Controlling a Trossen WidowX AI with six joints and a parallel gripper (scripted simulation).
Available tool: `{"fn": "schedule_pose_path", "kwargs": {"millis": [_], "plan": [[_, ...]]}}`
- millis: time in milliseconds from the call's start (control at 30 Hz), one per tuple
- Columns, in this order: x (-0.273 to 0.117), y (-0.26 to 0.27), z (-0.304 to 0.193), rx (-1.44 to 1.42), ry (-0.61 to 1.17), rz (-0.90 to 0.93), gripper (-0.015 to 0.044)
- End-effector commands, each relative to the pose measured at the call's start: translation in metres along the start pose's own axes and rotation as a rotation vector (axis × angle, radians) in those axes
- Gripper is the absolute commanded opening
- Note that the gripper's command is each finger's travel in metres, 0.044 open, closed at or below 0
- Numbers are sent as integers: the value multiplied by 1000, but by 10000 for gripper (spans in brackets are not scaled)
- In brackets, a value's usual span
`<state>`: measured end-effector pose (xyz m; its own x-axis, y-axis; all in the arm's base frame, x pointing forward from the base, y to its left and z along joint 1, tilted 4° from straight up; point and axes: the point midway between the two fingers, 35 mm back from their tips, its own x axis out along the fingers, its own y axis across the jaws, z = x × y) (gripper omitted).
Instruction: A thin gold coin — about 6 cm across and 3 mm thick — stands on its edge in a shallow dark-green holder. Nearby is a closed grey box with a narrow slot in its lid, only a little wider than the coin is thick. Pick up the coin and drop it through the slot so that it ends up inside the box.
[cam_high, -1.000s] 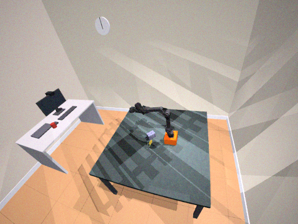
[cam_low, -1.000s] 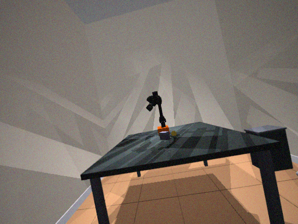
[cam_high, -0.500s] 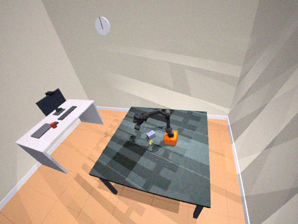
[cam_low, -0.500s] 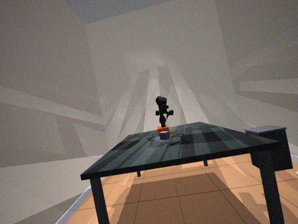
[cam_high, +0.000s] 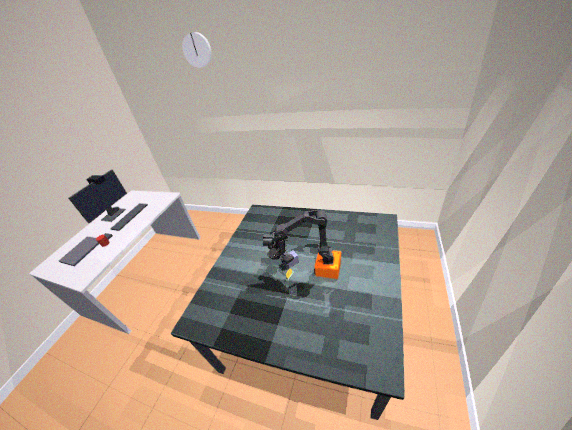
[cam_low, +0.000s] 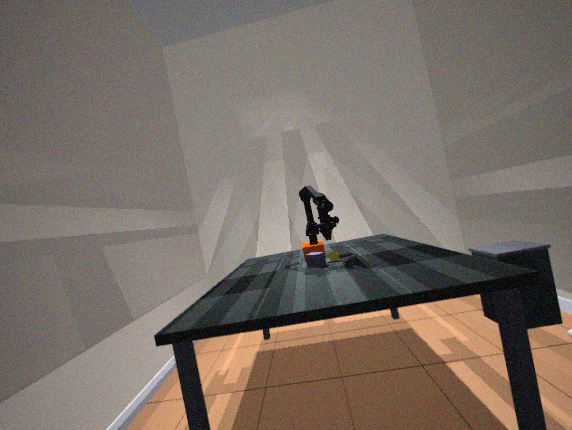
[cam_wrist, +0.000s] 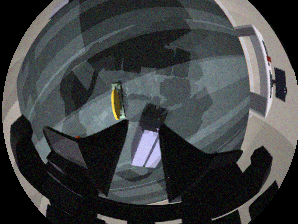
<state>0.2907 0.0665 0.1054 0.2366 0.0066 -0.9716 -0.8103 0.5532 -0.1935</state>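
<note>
The gold coin (cam_high: 289, 274) (cam_low: 334, 256) (cam_wrist: 116, 104) stands on edge in its small holder (cam_wrist: 116, 86), which shows as a dark greenish strip around the coin in the wrist view. The closed box (cam_high: 293, 258) (cam_low: 315, 259) (cam_wrist: 142, 156) looks pale lilac-grey on top, with a dark slot line across its lid, and stands beside the coin. My gripper (cam_high: 285, 267) (cam_low: 328, 238) (cam_wrist: 144, 126) is partly open and empty, pointing down above the table near both. In the wrist view the coin is up and left of the left fingertip, and the box lies between and beyond the fingers.
The arm stands on an orange block (cam_high: 327, 272) (cam_low: 313, 247), close to the box. The dark table (cam_high: 320, 345) (cam_low: 320, 295) carries them all, with patchy shadows across it. A white desk (cam_high: 150, 200) with a monitor (cam_high: 100, 195) stands apart from the table.
</note>
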Motion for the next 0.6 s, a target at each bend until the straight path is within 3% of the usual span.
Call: {"fn": "schedule_pose_path", "kwargs": {"millis": [0, 333, 467, 567], "plan": [[6, 39, -12, -238, 57, 136, 161], [6, 41, -10, -238, 57, 136, 161], [38, 46, -13, -238, 57, 137, 161], [41, 46, -13, -238, 57, 137, 161]]}}
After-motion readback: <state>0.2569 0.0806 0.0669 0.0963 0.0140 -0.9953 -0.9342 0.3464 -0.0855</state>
